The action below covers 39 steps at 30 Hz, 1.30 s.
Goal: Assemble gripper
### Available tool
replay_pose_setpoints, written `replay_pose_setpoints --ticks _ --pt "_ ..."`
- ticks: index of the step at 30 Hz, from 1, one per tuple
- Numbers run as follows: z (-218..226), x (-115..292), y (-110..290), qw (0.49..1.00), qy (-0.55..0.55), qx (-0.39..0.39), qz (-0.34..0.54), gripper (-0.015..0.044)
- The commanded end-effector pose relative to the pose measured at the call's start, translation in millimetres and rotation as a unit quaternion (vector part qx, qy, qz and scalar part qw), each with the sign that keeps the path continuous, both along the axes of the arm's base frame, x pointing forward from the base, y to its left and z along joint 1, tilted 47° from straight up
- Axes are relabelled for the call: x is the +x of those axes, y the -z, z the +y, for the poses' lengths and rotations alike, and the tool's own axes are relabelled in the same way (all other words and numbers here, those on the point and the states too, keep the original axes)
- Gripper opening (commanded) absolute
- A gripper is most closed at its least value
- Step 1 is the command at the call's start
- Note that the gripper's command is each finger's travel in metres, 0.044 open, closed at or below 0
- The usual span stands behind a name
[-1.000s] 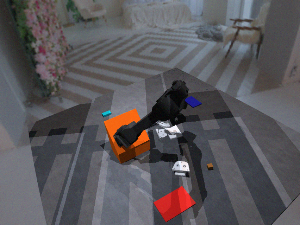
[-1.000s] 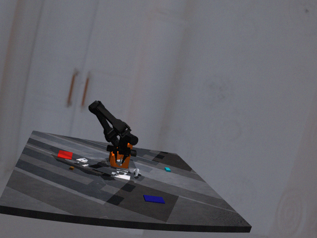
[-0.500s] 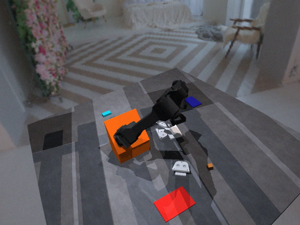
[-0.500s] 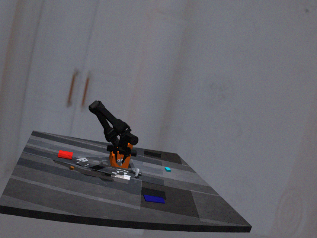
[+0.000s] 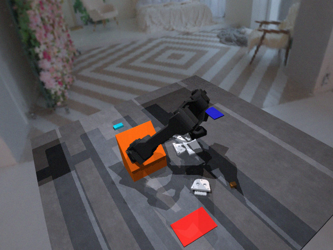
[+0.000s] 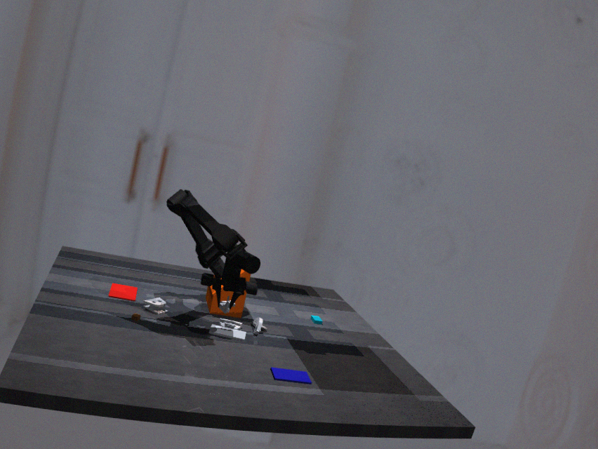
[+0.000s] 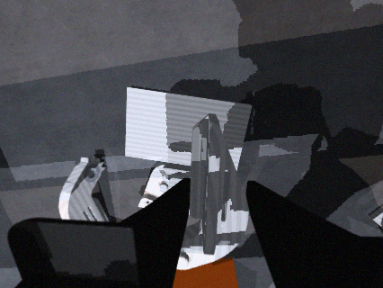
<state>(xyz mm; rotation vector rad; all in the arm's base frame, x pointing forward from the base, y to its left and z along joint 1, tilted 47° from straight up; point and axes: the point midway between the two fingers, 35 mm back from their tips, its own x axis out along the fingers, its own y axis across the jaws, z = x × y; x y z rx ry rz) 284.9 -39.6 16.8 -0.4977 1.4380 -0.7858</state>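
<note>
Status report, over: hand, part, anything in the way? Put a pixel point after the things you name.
Hand (image 6: 224, 309) (image 7: 218, 185) shut on a white part (image 6: 225, 304) (image 7: 209, 180), likely a jaw. Not seated. Curved white piece (image 5: 179, 137) (image 6: 258, 326) (image 7: 81, 193) alongside; no obstruction evident.

Blk arm (image 6: 223, 235) over tbl (image 6: 159, 367); red pad (image 6: 123, 292) far L, blue pad (image 6: 290, 375) near front.

This looks like a home, most likely a bedroom or sitting room: past the counter's (image 5: 269, 150) (image 6: 144, 377) far corner lies a striped floor (image 5: 176, 56), with a wooden-armed chair (image 5: 274, 31) and a pale draped piece of furniture (image 5: 174, 16). Pink flowers (image 5: 49, 56) climb beyond its left edge, and tall door handles (image 6: 161, 174) show behind its back edge.
</note>
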Motion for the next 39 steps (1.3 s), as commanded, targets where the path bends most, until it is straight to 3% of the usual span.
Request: replay_pose_setpoints --ticks 1,39 --pt "-0.3 0.2 0.0 1.000 -0.001 0.001 0.001 0.0134" --pt "-12.7 -0.3 12.1 1.000 -0.007 0.002 0.007 0.0134"
